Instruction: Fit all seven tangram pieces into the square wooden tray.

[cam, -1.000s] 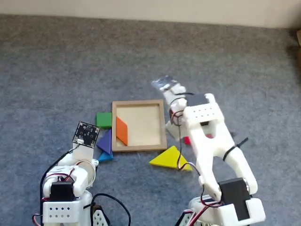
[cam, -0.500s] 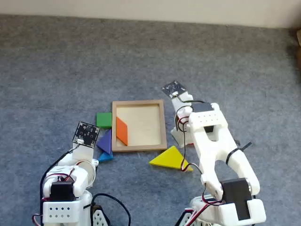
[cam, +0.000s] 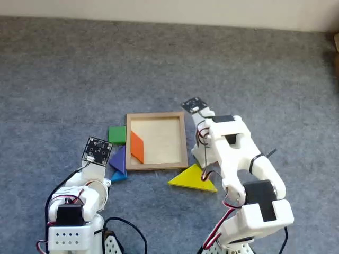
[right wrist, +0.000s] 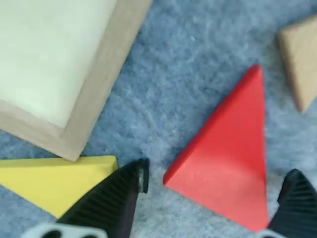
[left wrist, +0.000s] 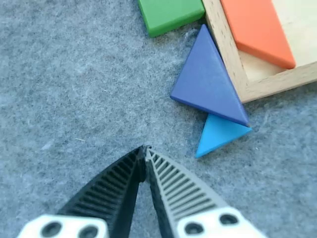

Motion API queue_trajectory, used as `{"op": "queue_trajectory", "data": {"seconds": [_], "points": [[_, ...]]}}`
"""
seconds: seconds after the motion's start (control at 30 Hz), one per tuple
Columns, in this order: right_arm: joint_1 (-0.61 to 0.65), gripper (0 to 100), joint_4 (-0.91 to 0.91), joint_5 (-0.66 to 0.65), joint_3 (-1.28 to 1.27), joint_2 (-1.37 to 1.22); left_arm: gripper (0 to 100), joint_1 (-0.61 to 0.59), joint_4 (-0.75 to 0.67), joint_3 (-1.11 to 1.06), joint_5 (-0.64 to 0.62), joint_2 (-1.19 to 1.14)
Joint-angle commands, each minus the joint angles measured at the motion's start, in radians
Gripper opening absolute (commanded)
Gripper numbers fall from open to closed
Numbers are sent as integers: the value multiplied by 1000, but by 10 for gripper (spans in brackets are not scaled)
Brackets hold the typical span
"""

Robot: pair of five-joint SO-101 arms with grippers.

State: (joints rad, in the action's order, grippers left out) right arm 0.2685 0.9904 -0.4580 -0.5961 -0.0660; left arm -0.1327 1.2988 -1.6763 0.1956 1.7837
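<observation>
Your right arm has folded back toward its base over the last second, and the wrist has dropped lower beside the tray. Your left arm has stayed where it was.

Your right gripper (right wrist: 218, 176) is spread wide, with the red triangle (right wrist: 225, 163) lying flat on the carpet (right wrist: 188, 84) between its two fingers. Neither finger grips the piece. One finger sits in the gap between the red triangle and the yellow triangle (right wrist: 54, 181). The yellow triangle lies just outside a corner of the wooden tray (right wrist: 104, 74). A tan piece (right wrist: 299, 59) lies on the carpet beyond the red triangle, apart from it.

Your left gripper (left wrist: 144, 151) is closed, its fingertips pressed together with nothing between them. It hangs over bare carpet, a little way off from the light blue triangle (left wrist: 218, 135). That small triangle touches a corner of the dark blue triangle (left wrist: 208, 82), which lies against the tray's outer wall. The green square (left wrist: 168, 14) sits just beside the same wall, near the dark blue triangle's tip.

Inside the tray you have one piece, the orange parallelogram (left wrist: 257, 29), lying flat along the wall nearest the blue triangles. The other six pieces named here are out on the carpet around the tray.
</observation>
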Motion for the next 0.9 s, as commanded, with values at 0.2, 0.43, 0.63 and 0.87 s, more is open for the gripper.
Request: {"op": "queue_trajectory", "data": {"seconds": [0.2,0.43,0.63,0.87], "points": [[-30,320,-16,6,62,-10,7,19,8,-19,6,27],[-31,318,-16,8,61,-7,7,19,8,-19,6,27],[-33,318,1,9,61,-7,7,19,8,-19,6,27],[-31,309,-2,55,68,-10,7,19,8,-19,6,27]]}}
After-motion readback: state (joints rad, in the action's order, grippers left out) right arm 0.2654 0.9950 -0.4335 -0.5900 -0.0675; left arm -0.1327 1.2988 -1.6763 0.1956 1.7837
